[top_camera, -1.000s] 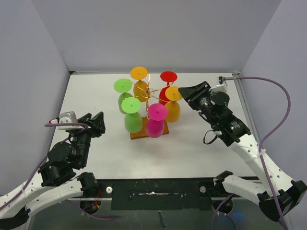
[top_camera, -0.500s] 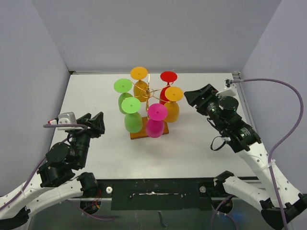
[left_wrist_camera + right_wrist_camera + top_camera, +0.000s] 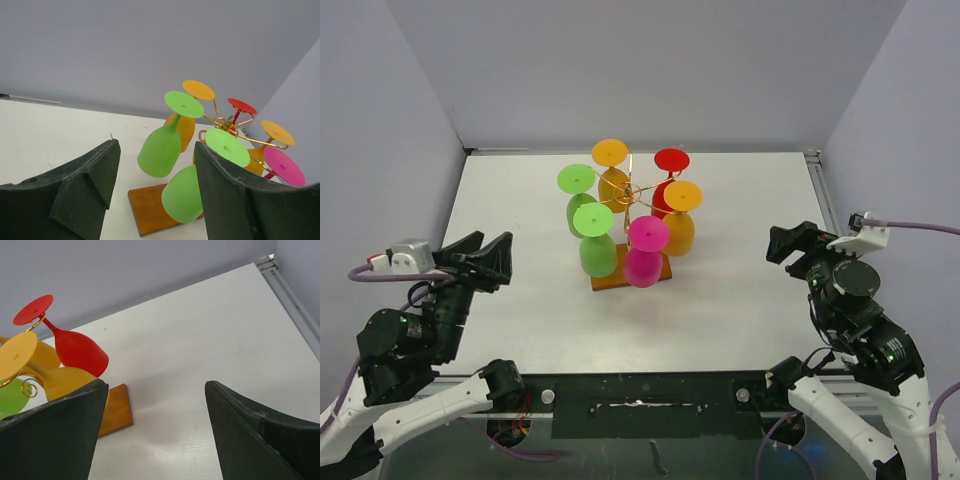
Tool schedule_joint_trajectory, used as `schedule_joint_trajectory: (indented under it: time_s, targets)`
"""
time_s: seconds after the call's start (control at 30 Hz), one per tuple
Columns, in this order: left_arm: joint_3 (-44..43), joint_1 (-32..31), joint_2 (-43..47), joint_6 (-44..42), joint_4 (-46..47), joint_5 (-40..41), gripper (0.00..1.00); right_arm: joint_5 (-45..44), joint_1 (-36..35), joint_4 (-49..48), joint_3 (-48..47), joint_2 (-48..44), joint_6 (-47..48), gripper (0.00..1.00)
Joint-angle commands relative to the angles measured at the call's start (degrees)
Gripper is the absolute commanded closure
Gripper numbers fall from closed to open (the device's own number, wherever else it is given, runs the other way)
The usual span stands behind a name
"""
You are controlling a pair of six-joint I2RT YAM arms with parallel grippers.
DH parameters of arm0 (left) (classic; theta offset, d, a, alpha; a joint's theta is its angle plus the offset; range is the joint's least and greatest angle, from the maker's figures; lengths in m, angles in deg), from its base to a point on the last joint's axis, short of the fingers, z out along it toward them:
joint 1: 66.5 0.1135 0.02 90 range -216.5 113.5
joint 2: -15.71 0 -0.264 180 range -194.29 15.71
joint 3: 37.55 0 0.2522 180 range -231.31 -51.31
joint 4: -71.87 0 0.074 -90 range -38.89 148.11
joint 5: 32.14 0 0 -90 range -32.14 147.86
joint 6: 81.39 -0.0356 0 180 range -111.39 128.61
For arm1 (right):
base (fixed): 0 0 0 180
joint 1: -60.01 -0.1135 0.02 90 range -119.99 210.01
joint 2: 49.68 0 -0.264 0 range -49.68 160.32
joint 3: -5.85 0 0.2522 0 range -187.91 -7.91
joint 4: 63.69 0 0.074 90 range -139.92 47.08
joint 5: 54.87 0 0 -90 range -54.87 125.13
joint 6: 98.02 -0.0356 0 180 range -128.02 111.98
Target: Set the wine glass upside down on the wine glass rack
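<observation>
Moved: right arm has drawn back from the rack toward the near right of the table (image 3: 740, 300), its fingers parting on the way; left arm has hardly moved, only rising a little.
Right pincer (image 3: 784, 243): spread wide, nothing between the fingers.
Left pincer (image 3: 488, 250): spread, empty.
Wine glass (image 3: 680, 218): the yellow-orange one hangs upside down on the right side of the wine glass rack (image 3: 145, 209), foot up in a gold scroll arm, bowl down, just beside the red glass (image 3: 671, 159); it is one of six hanging there.
Long axis: near upright, leaning a little outward.
Bearing: the glass lies ahead and to the left of the right pincer, well apart; the right arm is the nearer one to it.
Loose glasses: none seen on the table.
Judgement: the placing looks done; what remains is only a clear retreat.
</observation>
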Motion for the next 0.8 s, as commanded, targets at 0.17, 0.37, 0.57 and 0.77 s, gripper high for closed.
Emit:
schedule_joint_trajectory:
  time_s: [0.17, 0.37, 0.57, 0.77]
  targets:
    - [-11.68, 0.59, 3.13, -4.14, -8.81, -6.38, 0.39, -6.93, 0.38, 1.95, -3.74, -5.07, 9.72, 0.2]
    - [-14.93, 3.13, 3.76, -5.42, -10.9, -8.16, 0.39, -7.71, 0.33, 2.57, -4.56, -5.35, 9.99, 0.2]
    - [-15.56, 5.68, 4.04, -5.99, -11.2, -9.01, 0.38, -8.22, 0.33, 2.53, -4.59, -4.65, 9.47, 0.2]
    - [-15.9, 6.01, 3.82, -4.93, -12.66, -7.14, 0.38, -7.95, 0.28, 2.36, -4.51, -4.52, 9.05, 0.2]
